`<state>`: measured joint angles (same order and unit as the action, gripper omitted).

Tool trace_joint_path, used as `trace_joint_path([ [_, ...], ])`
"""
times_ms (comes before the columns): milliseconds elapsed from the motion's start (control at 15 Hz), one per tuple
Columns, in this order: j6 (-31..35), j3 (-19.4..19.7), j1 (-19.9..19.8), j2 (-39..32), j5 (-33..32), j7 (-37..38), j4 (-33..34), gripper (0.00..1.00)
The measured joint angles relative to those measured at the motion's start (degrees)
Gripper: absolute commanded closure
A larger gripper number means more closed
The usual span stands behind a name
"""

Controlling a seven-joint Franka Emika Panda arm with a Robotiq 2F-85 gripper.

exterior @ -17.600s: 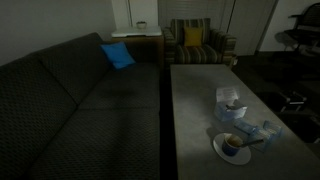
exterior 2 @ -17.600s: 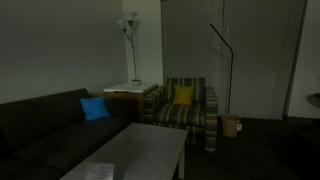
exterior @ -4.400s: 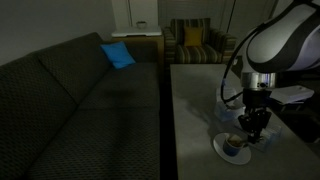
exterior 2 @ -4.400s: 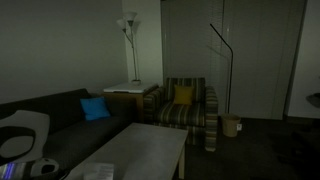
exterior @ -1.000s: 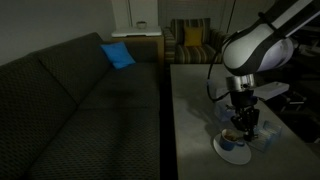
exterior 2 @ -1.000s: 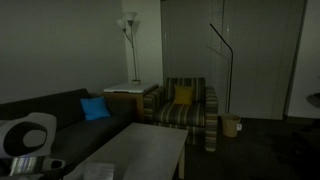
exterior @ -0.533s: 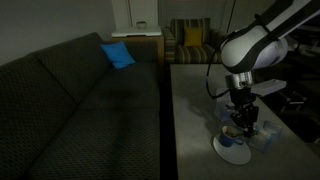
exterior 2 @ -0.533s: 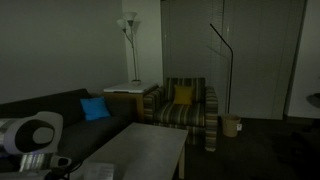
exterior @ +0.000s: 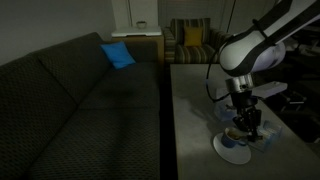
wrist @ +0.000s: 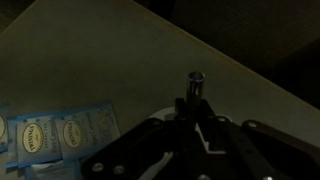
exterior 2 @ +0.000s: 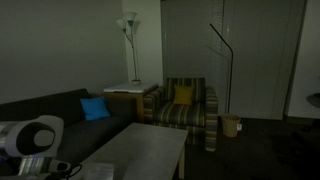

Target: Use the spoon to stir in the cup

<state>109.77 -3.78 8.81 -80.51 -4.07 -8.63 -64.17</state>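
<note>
In an exterior view my gripper (exterior: 245,128) hangs at a slant over the small cup (exterior: 234,141), which stands on a round white saucer (exterior: 224,150) near the table's front right. The wrist view shows the gripper (wrist: 192,108) shut on the spoon; its thin metallic handle (wrist: 196,82) sticks out beyond the fingers. The spoon's bowl and the inside of the cup are hidden under the fingers. A sliver of the saucer's pale rim (wrist: 158,113) peeks out beside the fingers.
Several tea bags (wrist: 62,131) lie on the grey table (exterior: 195,110) close to the saucer. The pale bluish bags lie right of it. A dark sofa (exterior: 80,110) borders the table; a striped armchair (exterior 2: 184,104) stands behind.
Over the last second the gripper has shifted slightly sideways above the cup, still shut on the spoon. The arm's elbow moved a little in the second exterior view.
</note>
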Motion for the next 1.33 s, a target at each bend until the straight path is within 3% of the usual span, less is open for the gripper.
trace_joint_path([
  [1333,-2.8,0.7,2.3,0.8,-0.4,0.1,1.5,0.96],
])
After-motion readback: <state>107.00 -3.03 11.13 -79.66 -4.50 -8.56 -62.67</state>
